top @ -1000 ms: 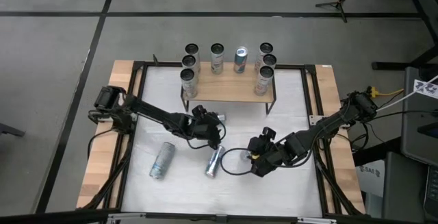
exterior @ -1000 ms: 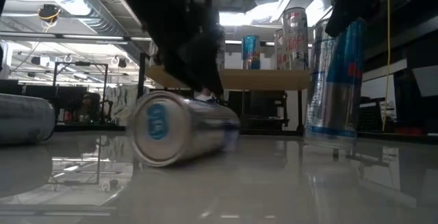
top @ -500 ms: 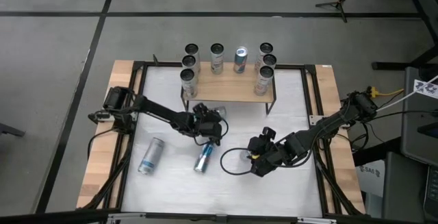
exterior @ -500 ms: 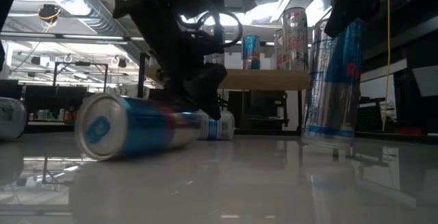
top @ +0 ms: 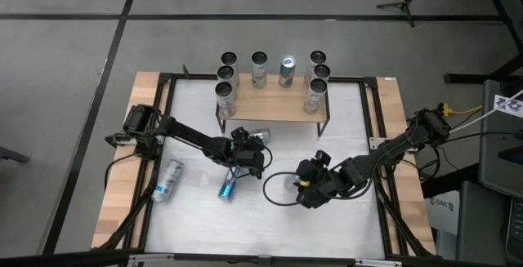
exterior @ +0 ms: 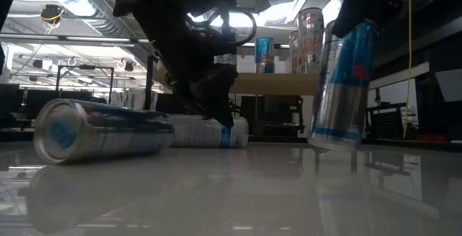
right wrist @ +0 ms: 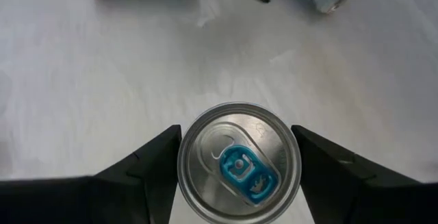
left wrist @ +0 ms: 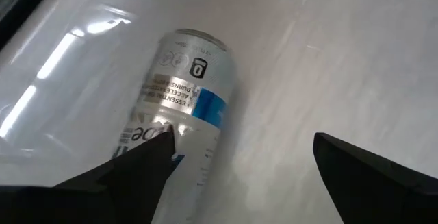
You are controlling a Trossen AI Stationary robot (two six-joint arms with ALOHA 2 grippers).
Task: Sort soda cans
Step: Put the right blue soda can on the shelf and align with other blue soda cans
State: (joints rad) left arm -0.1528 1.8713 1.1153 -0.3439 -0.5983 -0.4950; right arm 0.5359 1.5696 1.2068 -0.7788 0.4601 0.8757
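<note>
Two loose soda cans, both lying on their sides, now farther off than a second ago. Nearer can (top: 228, 188) rolled left from just ahead of the left gripper's fingertips to beside it. Farther can (top: 167, 179) gone toward the edge of the table (top: 351, 218), well apart from those jaws. Left jaws wide and empty, nothing between them. Third lying can (top: 257, 135) just behind that gripper, unmoved.

Right gripper (top: 304, 184) clamped at middling width on the held can (right wrist: 239, 162), its top squarely between the fingers. Tipped a little in the low view, plumb a second ago, and seemingly just clear of the surface.

For the sort, probably a nudge on the left rather than a grasp, so a fresh approach across the nearer can. On the right, seemingly ready for carrying to the shelf (top: 274, 105), beside the cans already standing there.
</note>
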